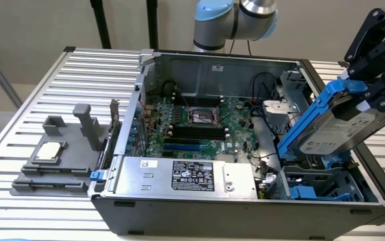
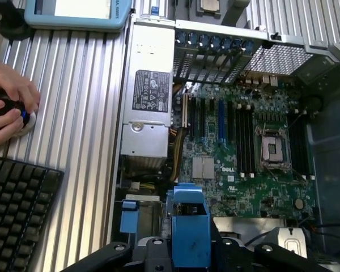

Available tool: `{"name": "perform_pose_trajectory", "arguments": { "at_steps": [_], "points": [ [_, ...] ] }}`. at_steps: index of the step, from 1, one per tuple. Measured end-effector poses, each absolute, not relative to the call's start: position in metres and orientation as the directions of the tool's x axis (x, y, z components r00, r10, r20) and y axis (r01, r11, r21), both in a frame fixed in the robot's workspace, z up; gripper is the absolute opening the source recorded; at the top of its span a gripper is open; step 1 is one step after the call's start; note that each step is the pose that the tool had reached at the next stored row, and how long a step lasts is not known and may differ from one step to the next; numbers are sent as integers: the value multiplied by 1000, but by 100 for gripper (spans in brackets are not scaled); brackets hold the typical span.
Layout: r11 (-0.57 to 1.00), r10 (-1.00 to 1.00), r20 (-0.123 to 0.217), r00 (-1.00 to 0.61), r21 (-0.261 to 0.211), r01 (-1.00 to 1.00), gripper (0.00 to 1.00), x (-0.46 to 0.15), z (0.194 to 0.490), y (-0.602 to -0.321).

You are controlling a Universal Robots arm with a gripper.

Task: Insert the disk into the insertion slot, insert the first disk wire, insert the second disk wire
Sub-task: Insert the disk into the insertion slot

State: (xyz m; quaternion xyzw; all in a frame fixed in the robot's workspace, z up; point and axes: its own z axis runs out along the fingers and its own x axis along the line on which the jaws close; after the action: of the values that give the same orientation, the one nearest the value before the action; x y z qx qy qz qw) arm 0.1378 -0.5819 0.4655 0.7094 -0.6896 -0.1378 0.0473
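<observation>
"Gripping anything, was the claw (image 1: 368, 100)?"

"Yes. It was clenched on the disk (image 1: 336, 128), at its upper end. The disk hung steeply tilted, low end toward the insertion slot (image 1: 323, 182) in the near corner of the case (image 1: 246, 211), on the exterior view's right. Whether the low edge touched the slot's blue rails, I couldn't tell."

"How would you have seated it well?"

"My judgement: flatten the tilt until the blue carrier (image 2: 190, 229) ran parallel with the rails, keep it square to the bay, and press gently so both sides caught evenly."

"Anything in the way?"

"Loose cables (image 1: 267, 170) lay just beside the slot, on the motherboard (image 1: 206, 123) side, and I thought they might snag. The power-supply box (image 1: 185, 175) sat apart, toward the exterior view's left. Outside the case, on the tabletop (image 1: 38, 85), a grey fixture (image 1: 58, 168) carried a small chip (image 1: 48, 150). A person's hands (image 2: 8, 110) rested near a keyboard (image 2: 17, 215), well apart from the work."
</observation>
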Motion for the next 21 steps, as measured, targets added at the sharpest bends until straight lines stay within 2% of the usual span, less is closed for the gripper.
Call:
{"name": "perform_pose_trajectory", "arguments": {
  "at_steps": [6, 12, 21],
  "points": [
    [-44, -991, -130, 12, 250, -967, 32, 138, 472, -573],
    [-45, -991, -130, 12, 250, -967, 32, 138, 498, -573],
    [-39, -991, -130, 6, 250, -968, 32, 138, 505, -604]
  ]
}}
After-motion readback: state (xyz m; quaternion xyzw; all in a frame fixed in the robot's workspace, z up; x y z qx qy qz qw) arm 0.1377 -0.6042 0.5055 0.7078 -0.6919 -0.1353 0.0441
